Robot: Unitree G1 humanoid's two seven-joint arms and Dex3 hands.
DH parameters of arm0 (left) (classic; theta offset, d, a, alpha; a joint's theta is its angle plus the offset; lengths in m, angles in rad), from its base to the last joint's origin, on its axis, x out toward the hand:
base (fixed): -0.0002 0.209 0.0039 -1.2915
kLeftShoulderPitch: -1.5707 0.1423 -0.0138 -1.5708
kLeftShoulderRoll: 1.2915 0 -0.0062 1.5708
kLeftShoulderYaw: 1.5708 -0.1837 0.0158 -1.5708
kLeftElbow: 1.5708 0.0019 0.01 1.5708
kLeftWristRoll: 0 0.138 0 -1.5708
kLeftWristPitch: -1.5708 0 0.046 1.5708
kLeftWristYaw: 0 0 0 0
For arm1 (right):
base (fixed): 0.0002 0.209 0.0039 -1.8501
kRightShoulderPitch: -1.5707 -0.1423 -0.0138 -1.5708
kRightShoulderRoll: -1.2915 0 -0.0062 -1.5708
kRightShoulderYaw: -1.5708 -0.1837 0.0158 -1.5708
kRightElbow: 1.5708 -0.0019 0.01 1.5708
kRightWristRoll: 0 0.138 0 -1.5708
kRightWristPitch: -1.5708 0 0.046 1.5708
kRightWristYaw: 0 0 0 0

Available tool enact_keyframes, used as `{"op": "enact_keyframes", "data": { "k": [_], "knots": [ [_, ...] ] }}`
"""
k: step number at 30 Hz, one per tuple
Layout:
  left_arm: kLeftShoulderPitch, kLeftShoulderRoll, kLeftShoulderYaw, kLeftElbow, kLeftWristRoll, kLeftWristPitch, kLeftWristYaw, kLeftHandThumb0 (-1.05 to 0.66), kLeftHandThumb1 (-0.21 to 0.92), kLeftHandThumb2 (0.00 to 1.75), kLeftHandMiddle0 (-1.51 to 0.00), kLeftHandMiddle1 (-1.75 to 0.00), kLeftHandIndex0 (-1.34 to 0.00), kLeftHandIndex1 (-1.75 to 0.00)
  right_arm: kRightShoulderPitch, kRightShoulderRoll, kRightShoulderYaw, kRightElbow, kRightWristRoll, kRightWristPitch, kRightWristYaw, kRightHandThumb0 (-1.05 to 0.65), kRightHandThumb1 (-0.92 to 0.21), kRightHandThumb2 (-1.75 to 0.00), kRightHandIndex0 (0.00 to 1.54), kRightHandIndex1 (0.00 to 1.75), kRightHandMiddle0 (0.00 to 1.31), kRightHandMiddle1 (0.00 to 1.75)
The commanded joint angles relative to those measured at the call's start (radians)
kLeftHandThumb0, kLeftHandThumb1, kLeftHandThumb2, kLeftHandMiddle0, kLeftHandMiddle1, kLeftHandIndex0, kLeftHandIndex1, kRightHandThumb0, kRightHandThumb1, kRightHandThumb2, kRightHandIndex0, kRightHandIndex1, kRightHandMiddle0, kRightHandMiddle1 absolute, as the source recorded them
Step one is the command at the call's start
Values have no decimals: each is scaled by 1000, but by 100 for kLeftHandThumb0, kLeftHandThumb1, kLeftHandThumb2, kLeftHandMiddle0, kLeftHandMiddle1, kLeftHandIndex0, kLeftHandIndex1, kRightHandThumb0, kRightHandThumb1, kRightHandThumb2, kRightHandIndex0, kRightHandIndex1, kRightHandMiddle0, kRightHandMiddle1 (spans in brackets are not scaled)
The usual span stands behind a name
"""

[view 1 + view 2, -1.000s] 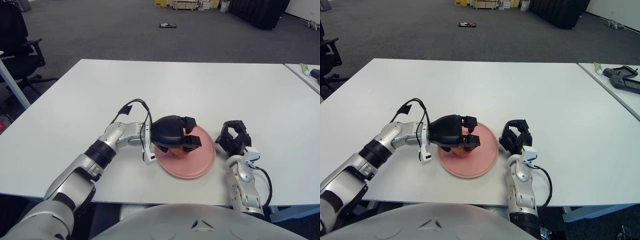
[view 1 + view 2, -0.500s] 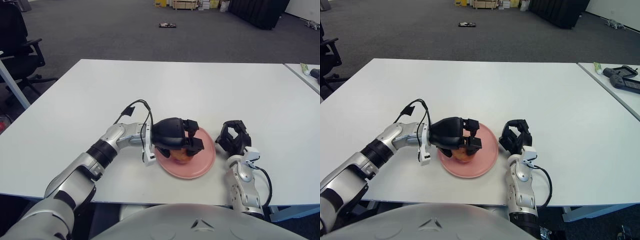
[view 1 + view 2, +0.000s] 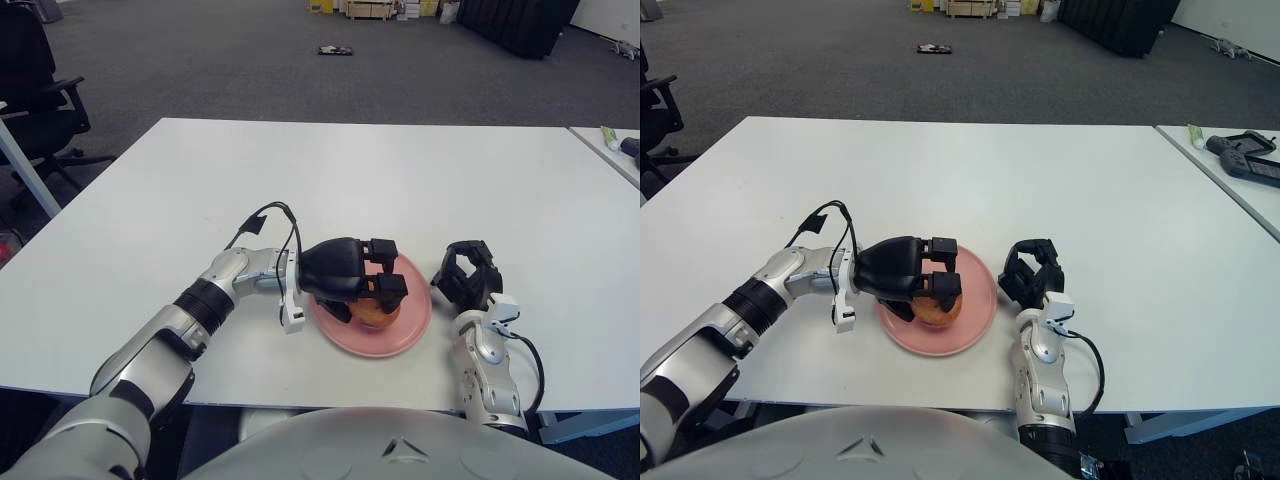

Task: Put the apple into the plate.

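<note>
A yellow-red apple [image 3: 377, 313] rests on the pink plate [image 3: 412, 325] near the table's front edge. My left hand [image 3: 372, 292] hovers over the plate's left half and over the apple. Its fingers are slightly spread: one fingertip [image 3: 384, 249] is lifted clear above the apple and another [image 3: 393, 288] sits at its top. The thumb shows at the apple's left side. My right hand [image 3: 466, 274] is parked just right of the plate, fingers curled, holding nothing.
The white table [image 3: 360, 170] stretches far behind the plate. A second table at the right carries a black controller [image 3: 1243, 152] and a small tube [image 3: 1196, 134]. An office chair [image 3: 40, 90] stands at the far left.
The left hand has loosened its fingers, so more of the apple shows. The wrist has shifted slightly left. The right hand has not moved.
</note>
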Motion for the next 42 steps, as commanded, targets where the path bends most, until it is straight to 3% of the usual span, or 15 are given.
{"op": "enact_keyframes", "data": {
  "k": [1, 3, 6, 14, 20, 28, 33, 37, 42],
  "knots": [
    [-10, 6, 44, -15, 14, 25, 52, -46, 90, 61, -2, -121, -13, -158, 7, 40, -4, 34, 1, 22, -10, -41, -56, -102, 97, 175, 43, 175],
    [-4, 7, 58, -21, 18, 41, 74, -55, 91, 66, -1, -107, -7, -136, 7, 38, -2, 36, -6, 25, -13, -41, -56, -102, 98, 175, 43, 175],
    [0, 8, 73, -23, 33, 56, 112, -68, 92, 75, 0, -72, -2, -92, 6, 37, 2, 35, -15, 34, -18, -41, -55, -103, 100, 175, 43, 175],
    [-36, 16, 76, 38, 115, 80, 282, -85, 92, 91, 0, -19, 0, -43, 4, 30, -1, 36, -13, 61, -17, -42, -51, -108, 100, 175, 46, 175],
    [-39, 16, 78, 46, 110, 101, 331, -94, 92, 91, 0, -3, 0, -31, 3, 18, 3, 57, -41, 21, -13, -43, -48, -112, 101, 175, 48, 175],
    [-12, 31, 111, 7, -44, 110, 215, -99, 92, 84, 0, 0, 0, -34, 8, 35, 4, 26, -77, 72, -63, -43, -48, -112, 100, 175, 48, 175],
    [-8, 32, 129, 6, -124, 121, 150, -102, 92, 79, 0, 0, 0, -38, 10, 60, -2, -8, -54, 108, -90, -42, -50, -110, 98, 175, 47, 175],
    [-47, 43, 156, 70, -148, 99, 159, -104, 92, 78, 0, 0, 0, -35, 10, 76, -6, -16, -14, 81, -83, -42, -52, -107, 95, 175, 45, 175],
    [-30, 44, 195, 73, -225, 84, 136, -105, 92, 76, 0, 0, 0, -25, 2, 47, -4, 12, 24, 50, -29, -41, -54, -104, 96, 175, 44, 175]
  ]
}}
